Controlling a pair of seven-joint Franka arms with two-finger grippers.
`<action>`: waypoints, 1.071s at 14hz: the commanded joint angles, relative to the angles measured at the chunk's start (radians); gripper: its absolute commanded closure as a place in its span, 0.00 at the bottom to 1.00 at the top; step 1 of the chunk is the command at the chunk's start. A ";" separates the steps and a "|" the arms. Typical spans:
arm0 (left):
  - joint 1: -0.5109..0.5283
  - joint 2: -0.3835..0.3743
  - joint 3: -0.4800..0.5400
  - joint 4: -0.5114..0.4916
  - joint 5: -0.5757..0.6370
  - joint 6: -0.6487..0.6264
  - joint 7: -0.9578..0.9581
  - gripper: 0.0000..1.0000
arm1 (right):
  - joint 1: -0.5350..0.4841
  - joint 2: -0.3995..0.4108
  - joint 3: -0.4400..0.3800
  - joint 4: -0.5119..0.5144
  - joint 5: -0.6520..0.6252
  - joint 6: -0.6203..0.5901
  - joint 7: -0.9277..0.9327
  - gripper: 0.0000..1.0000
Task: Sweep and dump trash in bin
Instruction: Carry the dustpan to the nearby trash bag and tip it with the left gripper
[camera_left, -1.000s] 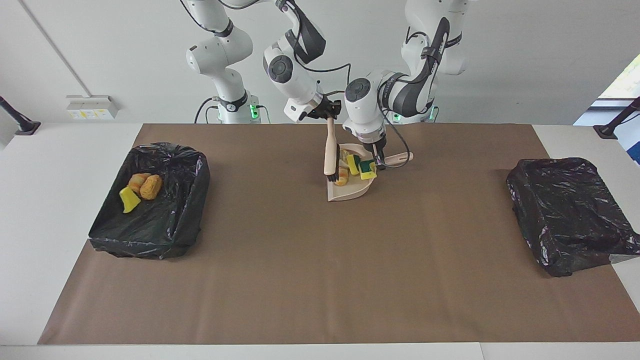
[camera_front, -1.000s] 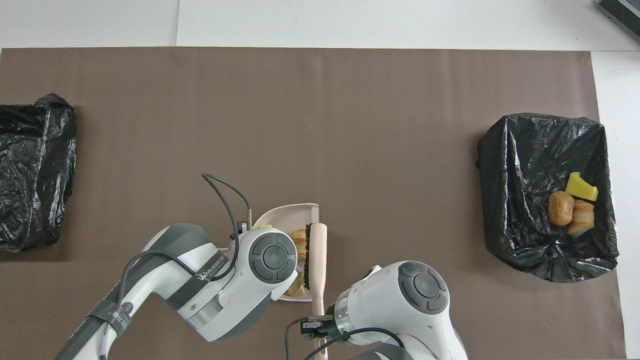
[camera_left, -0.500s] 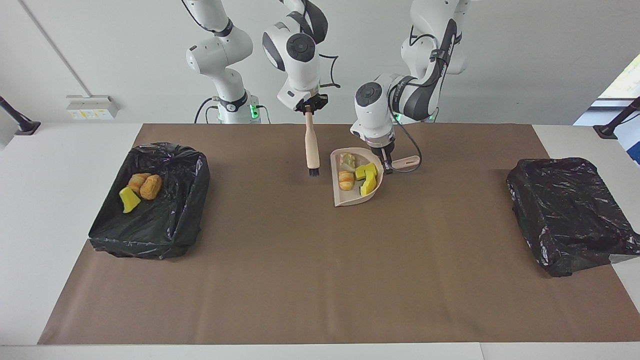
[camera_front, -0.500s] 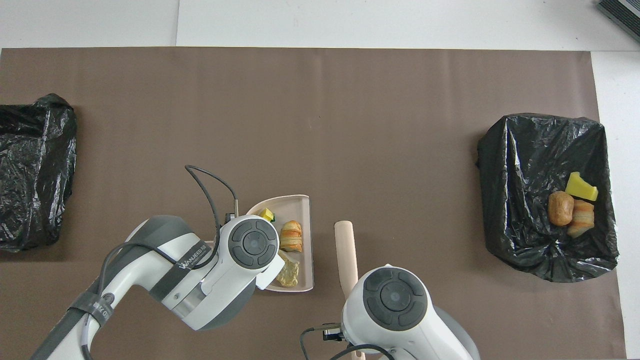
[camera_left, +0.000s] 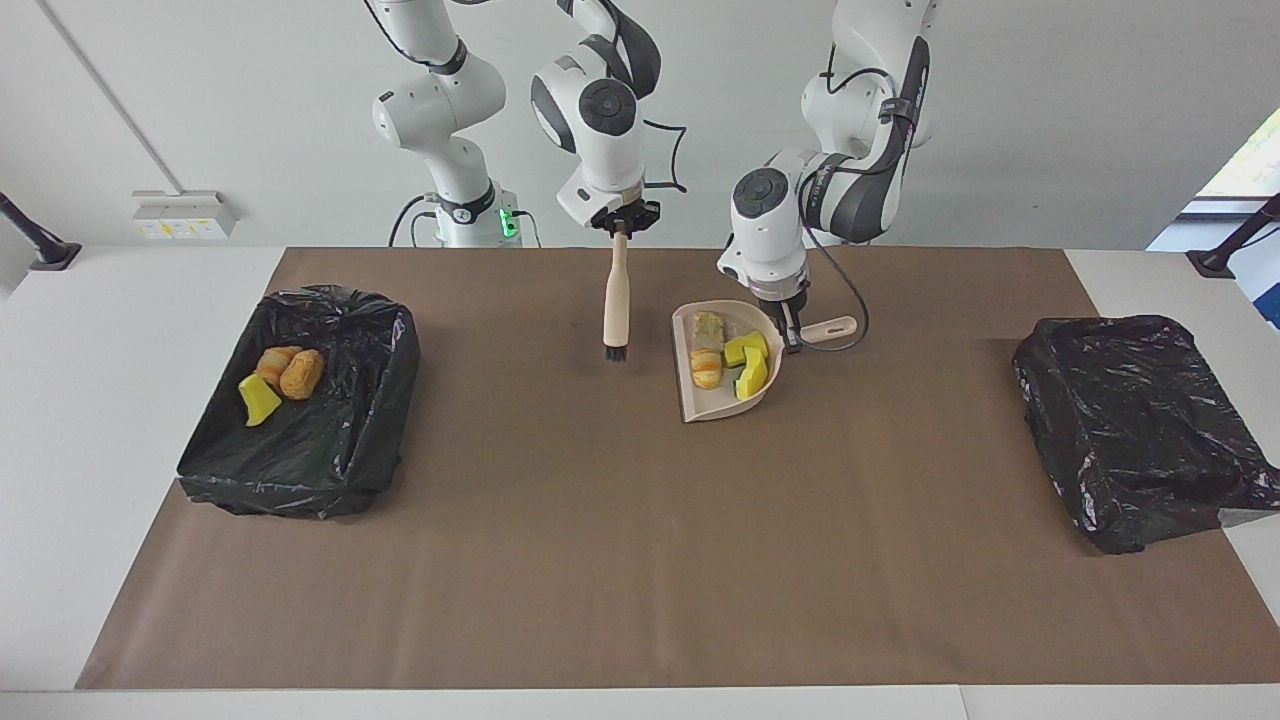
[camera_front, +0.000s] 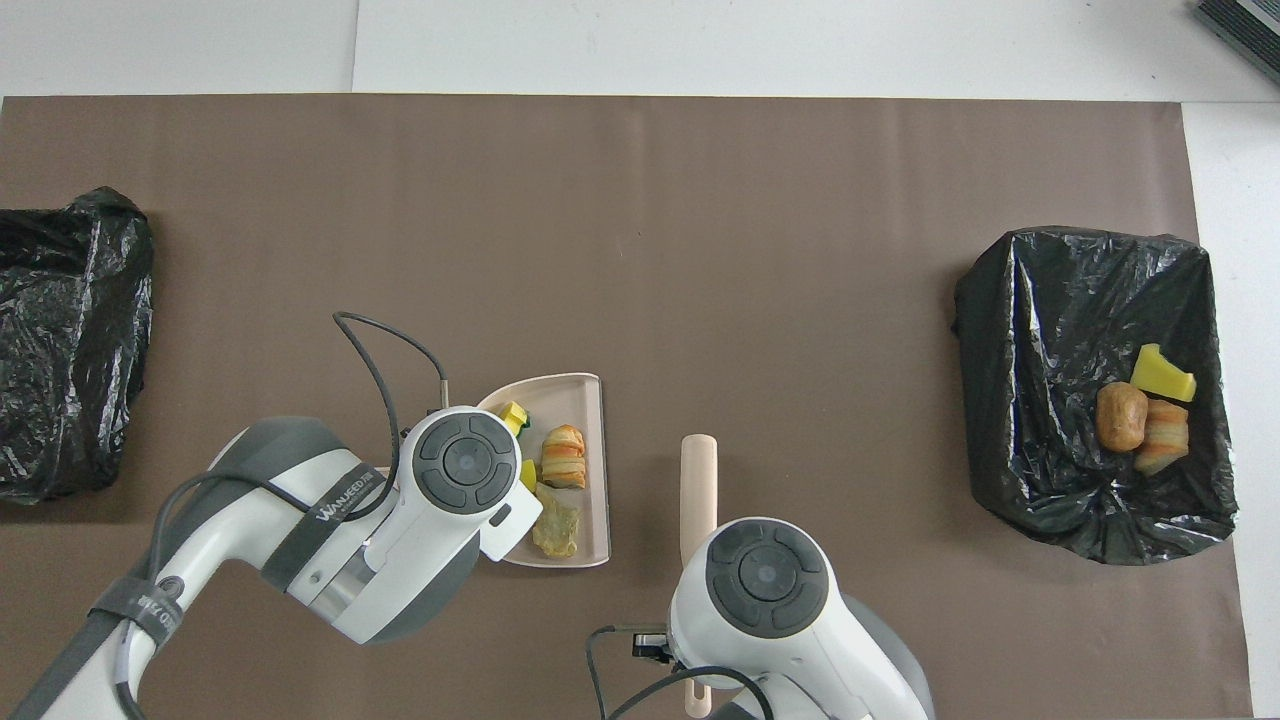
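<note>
A beige dustpan (camera_left: 712, 402) (camera_front: 582, 396) sits near the middle of the brown mat, close to the robots. In it lies trash: two bread-like lumps (camera_left: 706, 366) (camera_front: 563, 456) and yellow sponge pieces (camera_left: 752, 376) (camera_front: 514, 413). My left gripper (camera_left: 792, 338) is shut on the dustpan's handle (camera_left: 832, 328). My right gripper (camera_left: 620, 222) is shut on the handle of a beige brush (camera_left: 616, 300) (camera_front: 698, 478), which is held roughly level beside the dustpan with its black bristles (camera_left: 614, 352) pointing down. In the overhead view both wrists hide the grippers.
A black-lined bin (camera_left: 345, 440) (camera_front: 1060, 300) at the right arm's end of the table holds a yellow scrap (camera_left: 260, 400) (camera_front: 1163, 372) and two bread lumps (camera_left: 300, 372) (camera_front: 1121, 416). Another black-bagged bin (camera_left: 1140, 430) (camera_front: 70, 330) stands at the left arm's end.
The right gripper has lifted the brush out of the dustpan and carried it toward the right arm's end. The left gripper has shifted the loaded dustpan toward the left arm's end.
</note>
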 joint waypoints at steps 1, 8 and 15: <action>0.054 -0.058 -0.001 -0.008 0.010 -0.002 0.072 1.00 | 0.018 0.020 0.010 0.021 0.008 0.025 0.015 1.00; 0.371 -0.165 0.000 0.009 -0.040 -0.045 0.473 1.00 | 0.150 0.122 0.010 -0.005 -0.009 0.169 0.055 1.00; 0.773 -0.066 0.002 0.301 -0.072 -0.151 0.801 1.00 | 0.165 0.128 0.012 -0.071 -0.002 0.290 0.057 1.00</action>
